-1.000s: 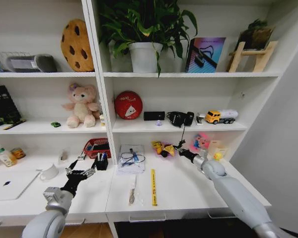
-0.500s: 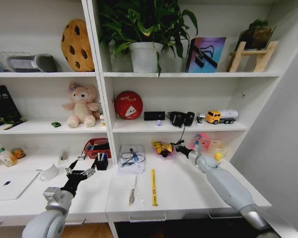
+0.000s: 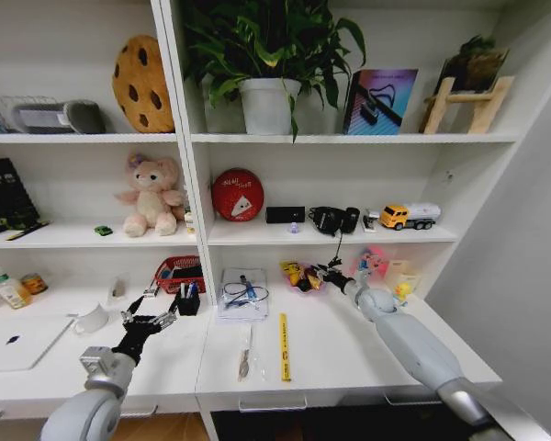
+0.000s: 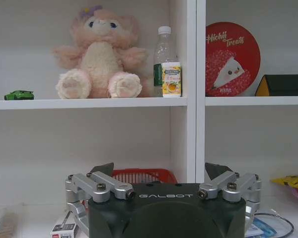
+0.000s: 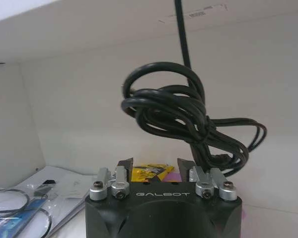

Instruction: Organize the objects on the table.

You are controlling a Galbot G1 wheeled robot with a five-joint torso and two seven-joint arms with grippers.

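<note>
- The right gripper [image 3: 331, 276] has crept further in toward the back of the desk since a second ago; the arm now reaches deeper under the shelf, while the left arm has stayed put.
- Its target area: a yellow packet [image 3: 297, 274] lying at the rear of the table [image 3: 349, 354], just ahead of the fingertips. In the right wrist view the yellow packet [image 5: 148, 172] sits framed between the two fingers, not yet touched.
- Fingers spread apart there, nothing between them.
- A coiled black cable [image 5: 188, 119] dangles from the shelf above, right over that gripper.
- Out from there: the yellow ruler [image 3: 283, 345] lies lengthwise near the front edge, with a bagged spoon-like utensil just beside it and well apart from the right gripper.
- Behind those, a clear pouch [image 3: 242, 294] with cords, then a red basket [image 3: 177, 272].
- The left gripper [image 3: 147, 323] hovers well above the desk near the basket, fingers splayed wide and empty.
- Far left, the silver laptop [image 3: 18, 338] rests closed, a white cup [image 3: 92, 319] beside it.
</note>
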